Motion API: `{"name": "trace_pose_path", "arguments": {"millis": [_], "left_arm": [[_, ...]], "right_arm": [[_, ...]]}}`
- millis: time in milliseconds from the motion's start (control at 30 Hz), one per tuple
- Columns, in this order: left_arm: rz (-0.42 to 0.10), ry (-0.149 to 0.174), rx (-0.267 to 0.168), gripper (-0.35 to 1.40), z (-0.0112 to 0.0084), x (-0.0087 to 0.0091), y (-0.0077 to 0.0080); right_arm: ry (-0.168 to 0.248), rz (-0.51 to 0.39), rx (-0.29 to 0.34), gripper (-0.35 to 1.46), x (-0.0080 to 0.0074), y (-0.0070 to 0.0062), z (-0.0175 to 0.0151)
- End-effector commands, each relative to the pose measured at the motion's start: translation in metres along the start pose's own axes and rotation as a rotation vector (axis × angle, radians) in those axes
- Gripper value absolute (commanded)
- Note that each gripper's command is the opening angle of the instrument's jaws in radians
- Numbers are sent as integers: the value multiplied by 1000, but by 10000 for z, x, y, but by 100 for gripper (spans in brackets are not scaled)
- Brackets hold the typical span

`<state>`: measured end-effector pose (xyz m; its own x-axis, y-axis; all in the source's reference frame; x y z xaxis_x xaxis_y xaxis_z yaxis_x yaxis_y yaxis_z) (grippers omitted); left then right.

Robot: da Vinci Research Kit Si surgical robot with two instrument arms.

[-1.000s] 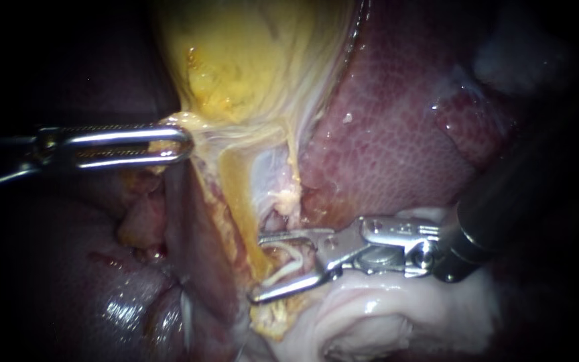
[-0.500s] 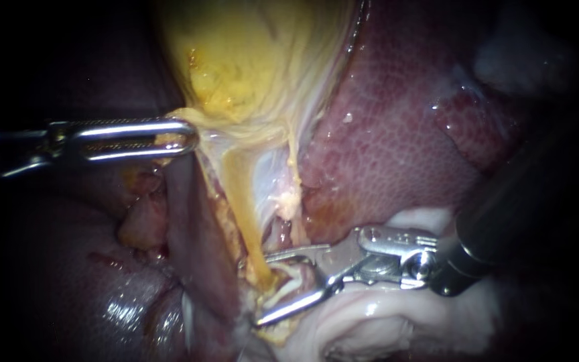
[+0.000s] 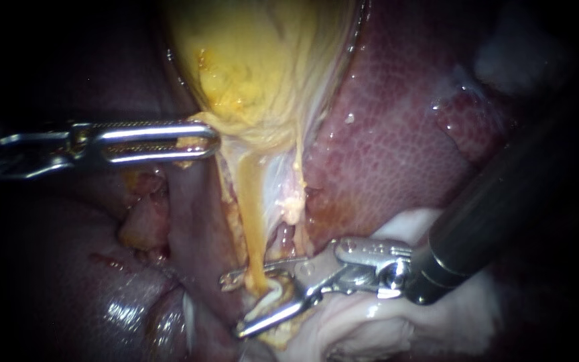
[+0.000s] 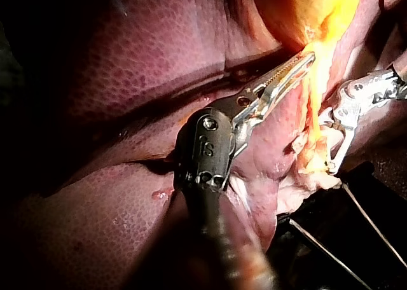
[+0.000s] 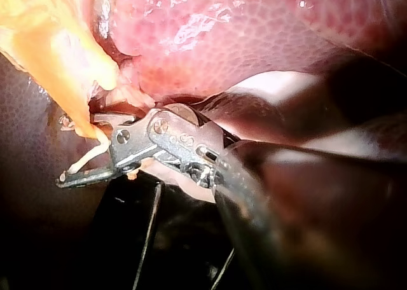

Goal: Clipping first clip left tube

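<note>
Jaws of my right instrument (image 3: 236,306), a slim steel pair on a dark shaft, stand apart and straddle the left tube (image 3: 254,228). The upper jaw passes behind the tube with its tip showing beyond, and the lower jaw lies below and in front. A clear gap shows between them. In that gap lies a pale curved strip (image 3: 273,295), which I take for the clip; whether it sits against both jaws I cannot tell. Jaws of my left instrument (image 3: 209,141), long and slotted, are clamped on a fold at the lower edge of the bulging yellow gallbladder (image 3: 249,60).

The left tube runs from that lower edge almost straight down the endoscope view. Its long axis is nearly at right angles to the right instrument's jaws, which cross it from the right near its lower end. My right instrument is at the tube; the left is well apart from it, up by the gallbladder. The tube is a taut, glistening amber-yellow cord that narrows downward. A whitish film and a paler strand (image 3: 296,201) lie just beside it, toward the mottled dark-red liver (image 3: 397,134). I judge the closing should take the yellow cord alone and leave the paler strand out.
</note>
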<state>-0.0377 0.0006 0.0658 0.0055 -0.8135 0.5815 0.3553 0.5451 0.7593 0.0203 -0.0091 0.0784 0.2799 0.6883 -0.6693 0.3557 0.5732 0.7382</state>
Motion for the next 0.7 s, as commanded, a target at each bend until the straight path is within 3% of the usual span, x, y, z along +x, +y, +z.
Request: {"name": "trace_pose_path", "arguments": {"millis": [33,100,133,700], "left_arm": [[1,0,0,-35,-1,-1,0],[1,0,0,-35,-2,-1,0],[1,0,1,-35,-2,-1,0],[1,1,2,-35,-7,-1,-2]], "right_arm": [[-12,12,3,20,-1,1,-4],[-61,19,4,-29,-4,1,-12],[-63,19,-3,-35,-5,2,-15],[-63,25,-2,-35,-7,3,-18]]}}
